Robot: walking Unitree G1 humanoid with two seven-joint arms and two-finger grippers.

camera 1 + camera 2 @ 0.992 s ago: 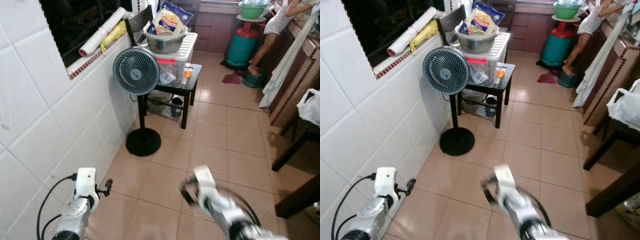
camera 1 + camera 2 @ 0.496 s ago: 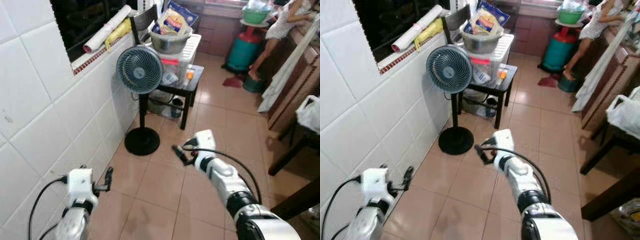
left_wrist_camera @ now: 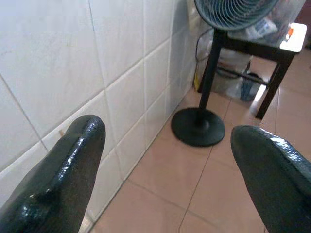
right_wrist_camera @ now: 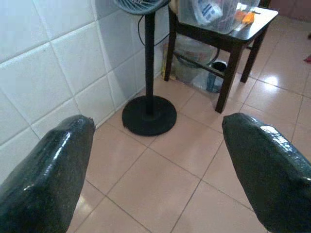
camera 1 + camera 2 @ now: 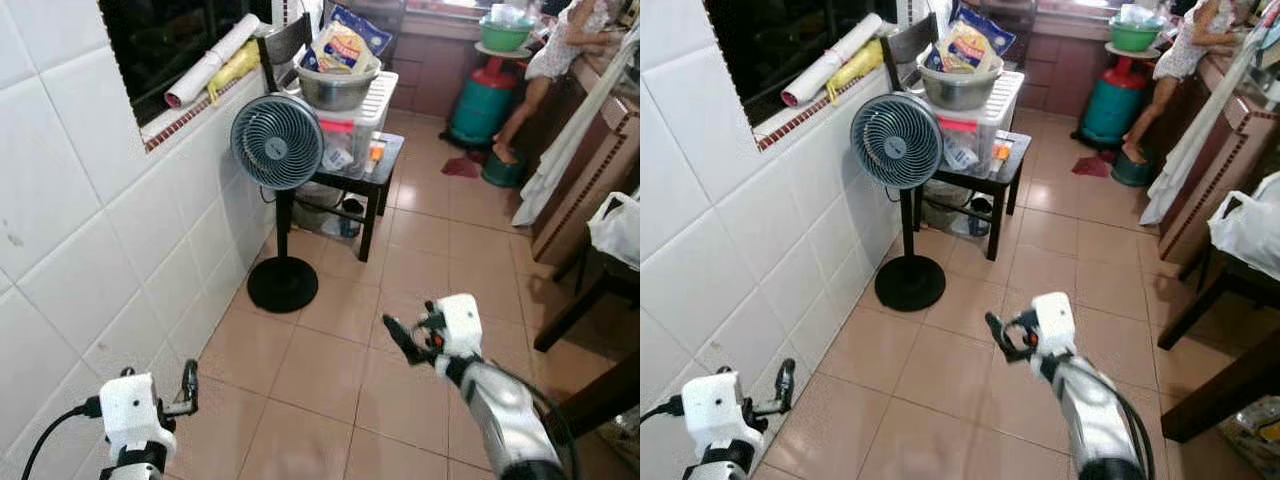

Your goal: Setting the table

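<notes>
No legible writing. Left gripper [image 3: 165, 160] and right gripper [image 4: 155, 155]: fingers apart, empty, above floor [image 5: 330, 370], facing fan [image 5: 277, 143].

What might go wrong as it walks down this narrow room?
The fan stands on a thin pole close ahead on the left; the left gripper or a shoulder could topple it. A person stands at the far end, in the likely path. Both grippers are empty and open.
</notes>
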